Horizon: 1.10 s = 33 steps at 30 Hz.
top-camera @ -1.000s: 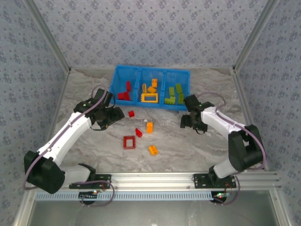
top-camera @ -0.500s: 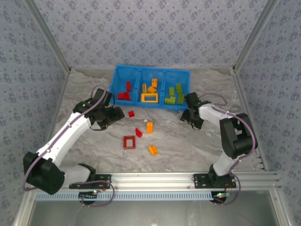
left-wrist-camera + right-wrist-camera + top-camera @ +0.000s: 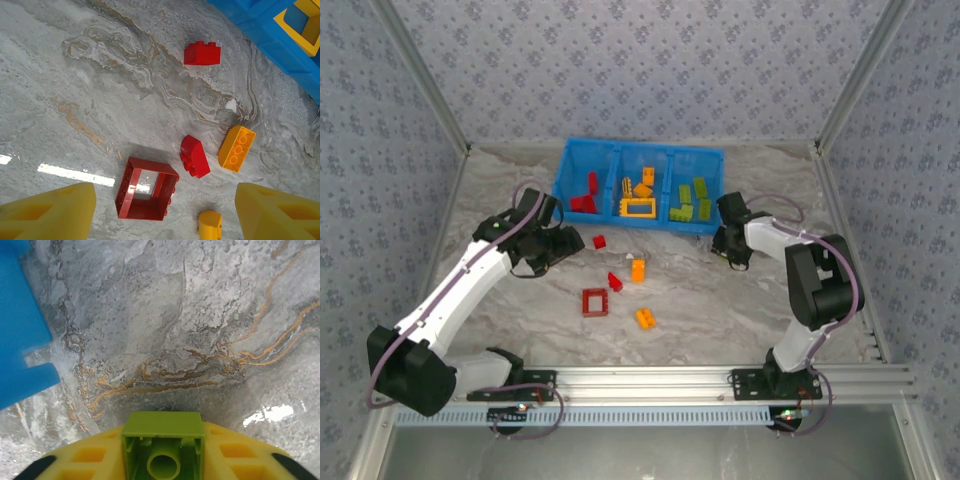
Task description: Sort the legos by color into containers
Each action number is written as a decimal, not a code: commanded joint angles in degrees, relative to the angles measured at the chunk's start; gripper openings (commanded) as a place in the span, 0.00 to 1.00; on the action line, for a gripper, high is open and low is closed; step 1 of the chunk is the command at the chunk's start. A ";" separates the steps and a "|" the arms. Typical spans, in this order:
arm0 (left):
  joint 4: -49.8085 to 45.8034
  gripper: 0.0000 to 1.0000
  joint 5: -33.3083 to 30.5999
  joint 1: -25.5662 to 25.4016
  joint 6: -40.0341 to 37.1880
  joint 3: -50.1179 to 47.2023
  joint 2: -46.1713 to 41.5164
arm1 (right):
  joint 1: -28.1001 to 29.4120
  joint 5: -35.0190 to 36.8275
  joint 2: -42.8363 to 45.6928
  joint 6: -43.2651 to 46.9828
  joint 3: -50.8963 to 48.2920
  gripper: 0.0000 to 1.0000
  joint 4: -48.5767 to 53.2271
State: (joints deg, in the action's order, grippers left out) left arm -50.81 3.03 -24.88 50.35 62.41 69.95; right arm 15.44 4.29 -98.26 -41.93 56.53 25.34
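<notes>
Green brick (image 3: 162, 440) clamped between the yellow pads (image 3: 85, 460) of the right hand (image 3: 727, 242), its hollow underside turned to the wrist camera. The hand sits low over bare desk (image 3: 200, 315), just off the right front corner of the blue bin (image 3: 640, 146). Judged purpose: the brick is bound for the bin's right compartment, where green legos (image 3: 692, 200) already lie. Red pieces occupy the left compartment; orange-yellow ones, with the yellow frame (image 3: 639, 208), occupy the middle. The hand would probably need lift to clear the bin's front wall, and the room above looks free.

Left hand (image 3: 563, 240) empty, fingers (image 3: 50, 210) spread wide, hovering off the bin's left front corner. Unsorted on the desk before the bin's front wall:
- red brick (image 3: 202, 52), nearest the bin;
- rounded red brick (image 3: 194, 156) beside an orange brick (image 3: 236, 148);
- red frame (image 3: 146, 188) and a second orange brick (image 3: 210, 225), farthest from it.

None touch, leaving finger room around each.
</notes>
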 commanded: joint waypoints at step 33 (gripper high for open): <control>11.20 0.76 1.14 -0.98 -3.14 5.47 4.16 | 2.99 -4.35 -36.91 11.76 64.74 0.22 18.26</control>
State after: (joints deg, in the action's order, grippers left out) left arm -40.03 3.25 -25.58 46.98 67.05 71.13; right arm 18.61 1.67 -132.20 -30.35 116.07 39.24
